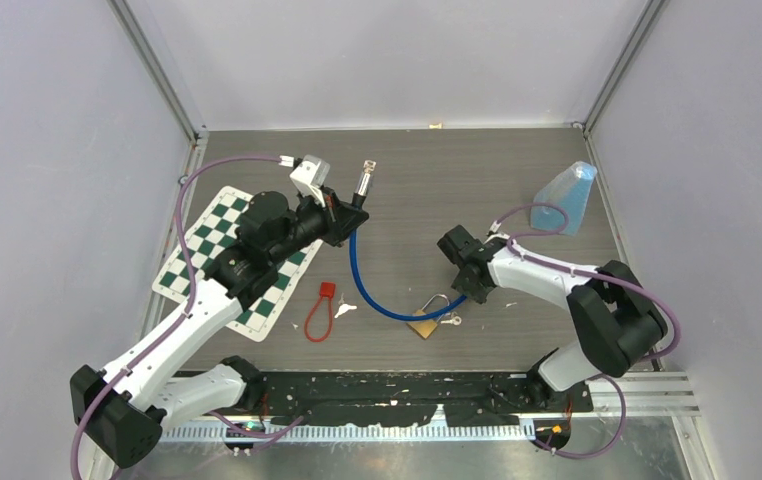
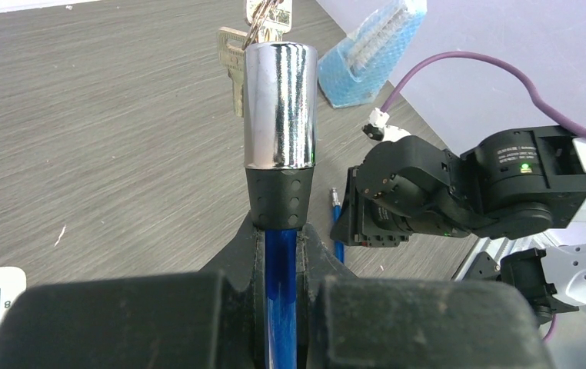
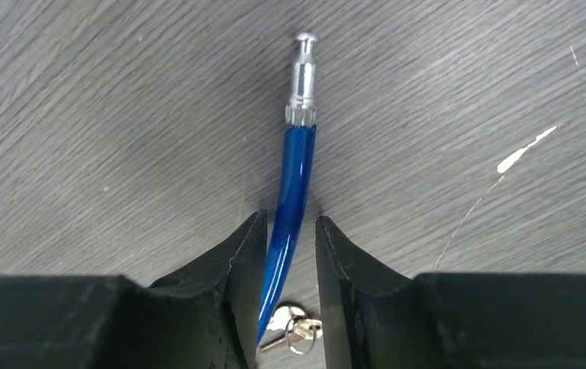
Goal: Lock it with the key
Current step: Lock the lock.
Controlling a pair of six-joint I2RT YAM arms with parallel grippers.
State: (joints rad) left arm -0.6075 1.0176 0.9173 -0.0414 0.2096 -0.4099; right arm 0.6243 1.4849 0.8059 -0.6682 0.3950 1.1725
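Note:
A blue cable lock (image 1: 382,305) curves across the table. My left gripper (image 1: 349,215) is shut on the cable (image 2: 281,284) just below the black collar of its chrome lock head (image 2: 281,104), which it holds up off the table. A key on a ring (image 2: 234,65) sticks out at the head's far end. My right gripper (image 1: 469,288) is low over the cable's other end. In the right wrist view its jaws (image 3: 290,219) straddle the cable (image 3: 290,184) with a gap on the right. The metal pin tip (image 3: 303,69) lies on the table beyond.
A brass padlock (image 1: 422,322) with small keys (image 1: 450,320) lies near the front. The keys also show in the right wrist view (image 3: 294,327). A red loop (image 1: 319,312) with a key lies left of it. A chequered mat (image 1: 212,240) lies at left and a blue bag (image 1: 567,195) at right.

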